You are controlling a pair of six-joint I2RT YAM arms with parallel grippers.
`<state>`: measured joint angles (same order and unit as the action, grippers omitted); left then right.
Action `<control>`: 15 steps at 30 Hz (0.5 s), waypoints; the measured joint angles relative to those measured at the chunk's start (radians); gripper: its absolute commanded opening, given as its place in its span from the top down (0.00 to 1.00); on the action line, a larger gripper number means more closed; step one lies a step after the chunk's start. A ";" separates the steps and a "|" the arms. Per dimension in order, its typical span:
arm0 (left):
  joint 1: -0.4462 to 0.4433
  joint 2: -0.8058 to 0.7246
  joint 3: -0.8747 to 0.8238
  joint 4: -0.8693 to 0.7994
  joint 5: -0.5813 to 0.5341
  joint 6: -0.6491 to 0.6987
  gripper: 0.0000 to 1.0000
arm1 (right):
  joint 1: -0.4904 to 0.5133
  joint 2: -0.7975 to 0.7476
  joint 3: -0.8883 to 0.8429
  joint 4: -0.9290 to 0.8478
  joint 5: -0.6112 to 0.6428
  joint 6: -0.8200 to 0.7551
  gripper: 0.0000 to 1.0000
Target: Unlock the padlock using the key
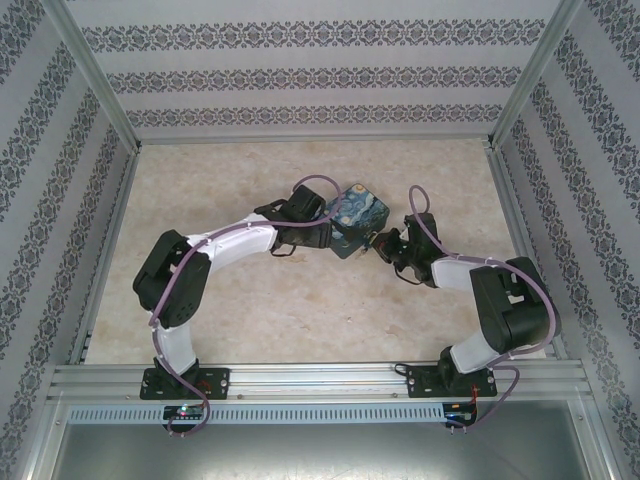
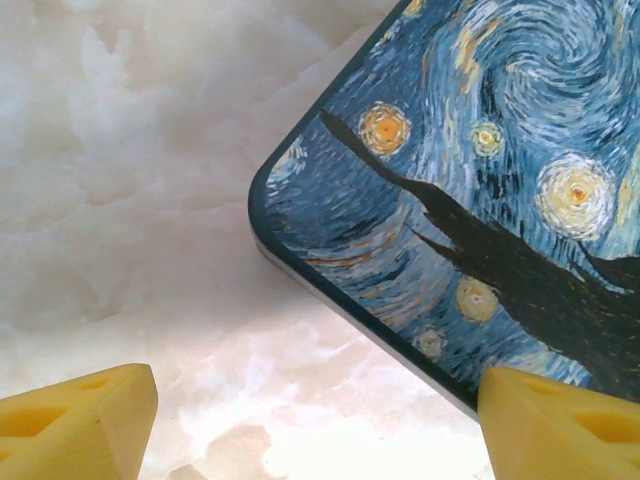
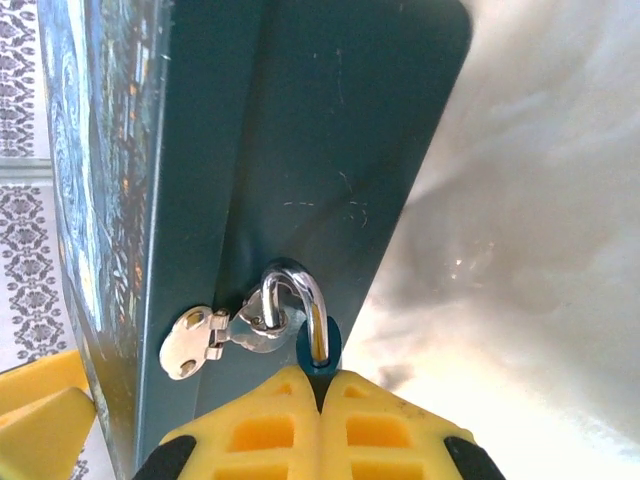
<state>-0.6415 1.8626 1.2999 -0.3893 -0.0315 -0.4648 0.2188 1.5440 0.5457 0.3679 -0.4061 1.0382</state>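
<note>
The tiny blue padlock (image 3: 320, 347) hangs by its metal shackle (image 3: 305, 290) from the silver hasp (image 3: 215, 335) on the dark side of the Starry Night box (image 3: 300, 150). My right gripper (image 3: 320, 378) is shut on the padlock's body, of which just the blue top peeks out between the yellow fingertips. My left gripper (image 2: 318, 425) stands open at the opposite side of the box (image 2: 480, 200), its right finger (image 2: 560, 430) over the lid's edge and its left finger (image 2: 80, 420) over bare table. The key is out of view.
The box (image 1: 360, 215) sits mid-table between both grippers, the left gripper (image 1: 322, 235) to its left and the right gripper (image 1: 380, 241) to its right. Patterned walls and metal rails (image 1: 110, 110) enclose the pale marbled tabletop (image 1: 200, 190).
</note>
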 measured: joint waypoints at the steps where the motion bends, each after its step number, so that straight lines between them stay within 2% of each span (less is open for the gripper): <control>1: 0.000 0.011 -0.002 -0.016 -0.001 0.003 0.17 | -0.008 0.002 0.000 -0.002 0.003 -0.002 1.00; 7: 0.001 0.068 -0.016 -0.083 0.001 0.014 0.18 | -0.021 0.054 0.013 0.005 0.008 -0.005 1.00; 15: 0.000 0.043 -0.040 -0.090 0.000 0.016 0.18 | -0.027 0.076 0.029 0.025 -0.002 -0.005 1.00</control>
<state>-0.6411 1.9060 1.2598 -0.4793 -0.0319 -0.4488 0.1917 1.6196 0.5743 0.3931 -0.4080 1.0332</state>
